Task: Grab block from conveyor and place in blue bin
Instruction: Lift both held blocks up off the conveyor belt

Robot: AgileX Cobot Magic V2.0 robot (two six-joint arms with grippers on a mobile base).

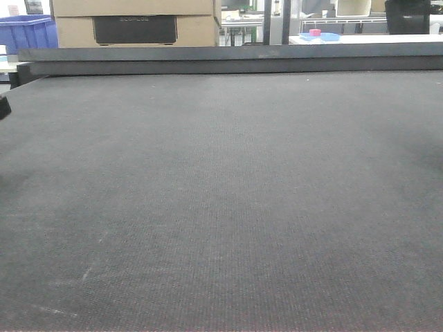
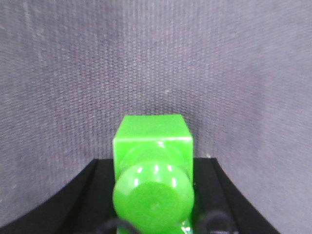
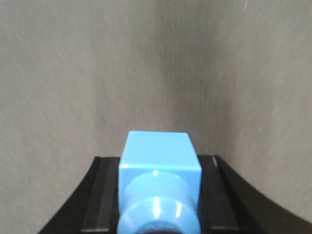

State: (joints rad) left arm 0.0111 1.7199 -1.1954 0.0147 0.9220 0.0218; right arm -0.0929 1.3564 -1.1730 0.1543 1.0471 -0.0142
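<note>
Over the conveyor [image 1: 221,194], no loose block is being shown, so an arriving one is likely being risked to a late grab. The blue bin [image 1: 24,31] is being seen far left, beyond the belt. A green piece [image 2: 152,141] is being framed at the left gripper [image 2: 153,204], and a blue piece [image 3: 158,151] at the right gripper [image 3: 158,209]. Neither claw's opening can be told.

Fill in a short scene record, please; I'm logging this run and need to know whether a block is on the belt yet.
belt: dark grey conveyor, no block seen on it in the front view
bin: blue bin, beyond the belt, far left
behind belt: cardboard box; pink item on a far table
left wrist view: green cube-shaped piece with a round knob, over the belt
right wrist view: blue piece of the same shape, over the belt
are these pieces blocks: cannot tell
</note>
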